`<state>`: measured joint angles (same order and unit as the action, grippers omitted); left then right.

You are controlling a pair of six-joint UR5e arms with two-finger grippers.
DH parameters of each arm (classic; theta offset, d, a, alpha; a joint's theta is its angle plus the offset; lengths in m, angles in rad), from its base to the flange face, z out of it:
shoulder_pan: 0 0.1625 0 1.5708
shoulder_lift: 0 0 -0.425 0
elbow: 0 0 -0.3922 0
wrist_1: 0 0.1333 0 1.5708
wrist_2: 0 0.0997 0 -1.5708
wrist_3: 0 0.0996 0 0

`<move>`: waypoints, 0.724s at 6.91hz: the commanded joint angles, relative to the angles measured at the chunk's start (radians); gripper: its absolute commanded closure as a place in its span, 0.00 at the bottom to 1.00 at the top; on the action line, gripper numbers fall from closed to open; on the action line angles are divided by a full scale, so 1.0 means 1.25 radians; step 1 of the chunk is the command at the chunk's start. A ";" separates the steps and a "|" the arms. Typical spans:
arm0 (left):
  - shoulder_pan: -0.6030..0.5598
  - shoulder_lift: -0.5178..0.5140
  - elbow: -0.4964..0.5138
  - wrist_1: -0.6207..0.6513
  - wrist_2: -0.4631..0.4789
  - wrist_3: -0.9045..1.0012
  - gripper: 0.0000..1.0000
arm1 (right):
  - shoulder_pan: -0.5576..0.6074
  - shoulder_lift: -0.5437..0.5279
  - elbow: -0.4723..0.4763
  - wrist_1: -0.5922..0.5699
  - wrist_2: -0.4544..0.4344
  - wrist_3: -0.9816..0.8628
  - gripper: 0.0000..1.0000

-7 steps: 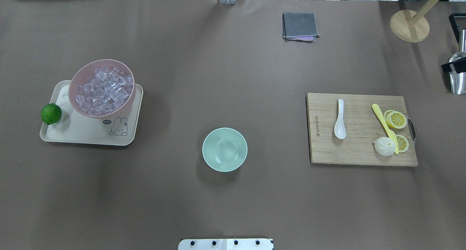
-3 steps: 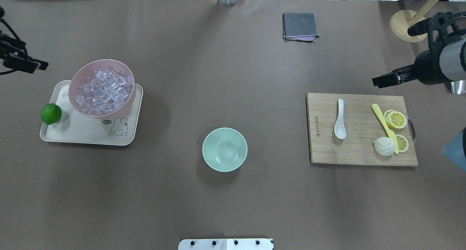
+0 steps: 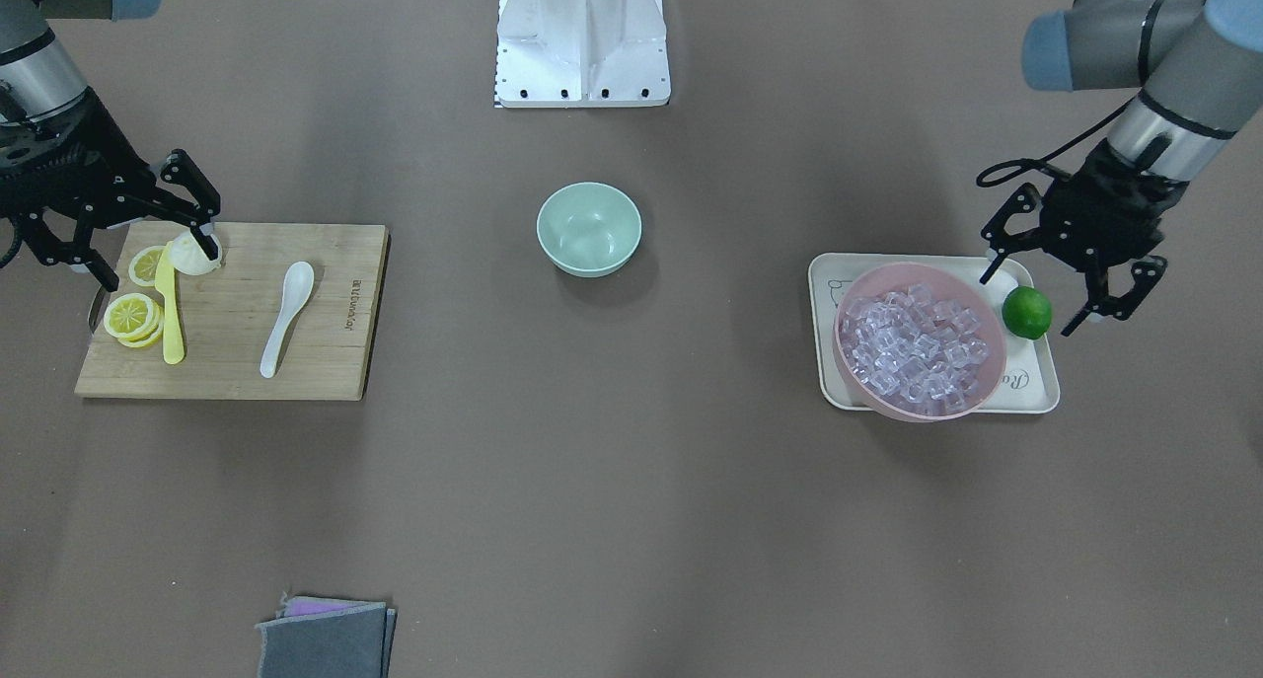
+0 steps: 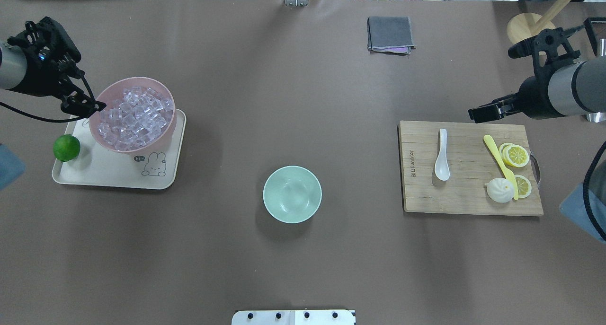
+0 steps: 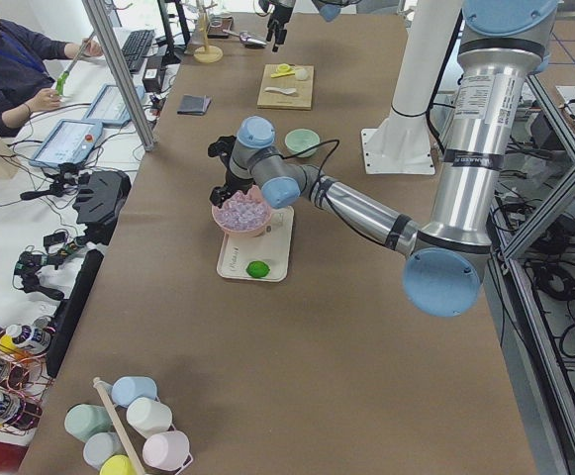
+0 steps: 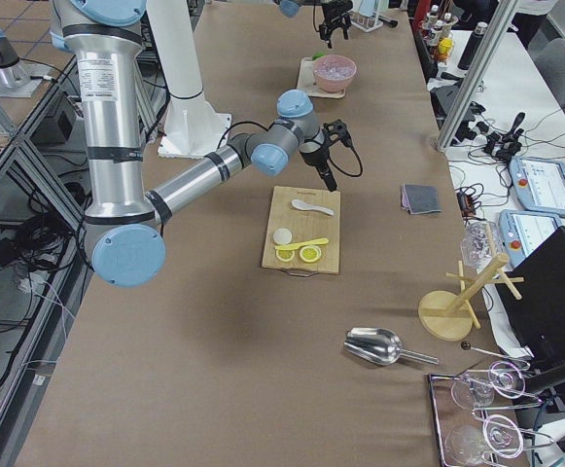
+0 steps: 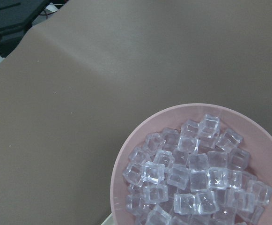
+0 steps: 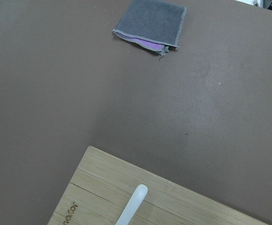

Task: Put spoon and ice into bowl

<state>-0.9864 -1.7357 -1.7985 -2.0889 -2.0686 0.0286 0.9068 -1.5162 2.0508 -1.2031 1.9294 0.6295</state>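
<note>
Seen from front: bowl (image 3: 589,229) empty, spoon (image 3: 285,320) well apart on its robot-right side, ice (image 3: 918,352) well apart on its robot-left, left gripper (image 3: 1028,303) and right gripper (image 3: 158,259) both spread wide, holding nothing. Seen from overhead: also nothing inside bowl, so seemingly both transfers remain.

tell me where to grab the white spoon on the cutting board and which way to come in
Grip the spoon at mid-handle, coming straight down with the right gripper and closing across the handle's narrow width. It lies flat on the cutting board, scoop toward the robot, handle pointing away. The handle is slim; the scoop is wide and rounded.
</note>
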 commanded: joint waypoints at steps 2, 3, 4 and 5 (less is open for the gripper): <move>0.064 0.007 0.015 0.001 0.036 0.063 0.05 | -0.004 -0.004 -0.002 0.002 -0.003 0.001 0.00; 0.072 0.007 0.031 0.001 0.050 0.064 0.07 | -0.005 -0.004 -0.004 0.002 -0.005 0.000 0.00; 0.072 0.008 0.036 0.001 0.050 0.064 0.08 | -0.006 -0.006 -0.004 0.002 -0.008 0.001 0.00; 0.072 0.008 0.052 0.001 0.050 0.064 0.09 | -0.006 -0.006 -0.004 0.002 -0.008 0.001 0.00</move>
<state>-0.8982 -1.7265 -1.7525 -2.0878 -2.0095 0.1082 0.8997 -1.5225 2.0466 -1.2012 1.9207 0.6301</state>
